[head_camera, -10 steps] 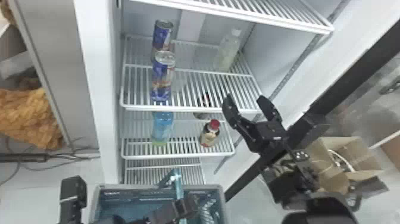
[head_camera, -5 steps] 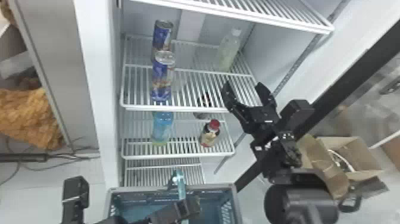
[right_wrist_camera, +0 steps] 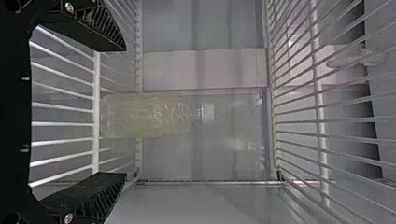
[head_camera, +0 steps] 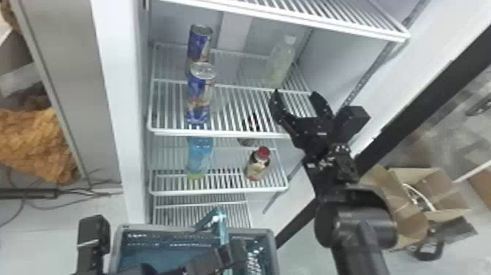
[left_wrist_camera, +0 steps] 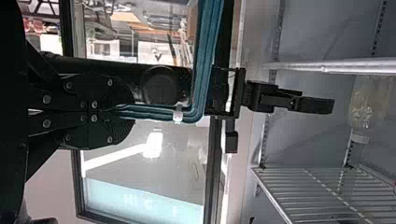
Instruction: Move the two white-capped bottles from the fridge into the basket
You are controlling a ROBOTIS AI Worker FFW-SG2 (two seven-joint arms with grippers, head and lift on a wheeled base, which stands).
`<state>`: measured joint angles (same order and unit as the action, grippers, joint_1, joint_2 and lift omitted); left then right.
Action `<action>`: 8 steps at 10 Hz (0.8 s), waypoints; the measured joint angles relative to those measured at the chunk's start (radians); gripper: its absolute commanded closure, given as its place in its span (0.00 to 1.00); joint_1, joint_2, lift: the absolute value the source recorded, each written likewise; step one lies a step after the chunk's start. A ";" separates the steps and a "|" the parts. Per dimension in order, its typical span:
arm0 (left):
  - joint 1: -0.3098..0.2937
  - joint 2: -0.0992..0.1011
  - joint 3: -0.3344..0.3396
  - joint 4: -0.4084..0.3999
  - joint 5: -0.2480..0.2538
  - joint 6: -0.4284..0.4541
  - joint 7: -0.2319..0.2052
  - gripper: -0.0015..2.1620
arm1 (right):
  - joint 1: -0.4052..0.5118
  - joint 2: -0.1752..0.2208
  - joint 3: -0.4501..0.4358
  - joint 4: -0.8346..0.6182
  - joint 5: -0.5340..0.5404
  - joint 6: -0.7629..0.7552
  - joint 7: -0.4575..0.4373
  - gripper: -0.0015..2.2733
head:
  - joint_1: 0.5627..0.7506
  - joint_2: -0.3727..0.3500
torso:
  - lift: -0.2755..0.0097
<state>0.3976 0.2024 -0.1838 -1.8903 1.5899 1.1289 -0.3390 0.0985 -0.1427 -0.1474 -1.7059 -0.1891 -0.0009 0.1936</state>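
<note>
White-capped bottle (head_camera: 280, 66): upright, pale contents, wire shelf (head_camera: 219, 134) directly beneath it, back wall (head_camera: 266, 33) behind it. Right gripper (head_camera: 296, 93): on the near side of the bottle, short of contact, fingers spread wide with nothing between. In the right wrist view, bottle straight ahead, roughly centred on the gap. Step in hand, by judgement: reach in and grasp the bottle; task at an early stage.

Advance straight and level toward the bottle, gap centred on it, wrist clear of the wires beneath. Get the body well between the pads before closing. Squeeze the broad part, not the cap, firmly but without denting. Then lift slightly, keep upright, draw out. Risks: tipping the bottle backward with a fingertip, snagging a wire.

Blue cans (head_camera: 199, 98): left of the bottle, apart from it, on the same shelf; give plenty of room. Red-capped bottle (head_camera: 258, 166): lower than the bottle; leave alone. Basket (head_camera: 248, 231): well below the bottle, nearer side and leftward; destination after the grasp. Left gripper (left_wrist_camera: 133, 111): likewise on the near side of the bottle, fingers pressed together on the basket handle (left_wrist_camera: 205, 56); best kept steady for the drop-in
</note>
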 measured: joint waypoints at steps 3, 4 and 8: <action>-0.003 0.000 -0.001 0.000 0.000 0.000 0.000 0.55 | -0.103 0.000 0.019 0.122 0.017 -0.012 -0.009 0.04 | 0.70 0.03 | 0.97; -0.005 0.000 -0.002 0.000 0.001 0.000 0.000 0.55 | -0.129 0.000 0.028 0.154 0.019 -0.019 -0.015 0.04 | 0.70 0.03 | 0.97; -0.005 0.000 -0.001 0.001 0.003 0.000 0.000 0.55 | -0.208 -0.002 0.053 0.236 0.027 -0.041 -0.029 0.04 | 0.70 0.03 | 0.97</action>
<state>0.3926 0.2025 -0.1843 -1.8897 1.5932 1.1289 -0.3390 -0.1100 -0.1447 -0.0941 -1.4696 -0.1619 -0.0423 0.1644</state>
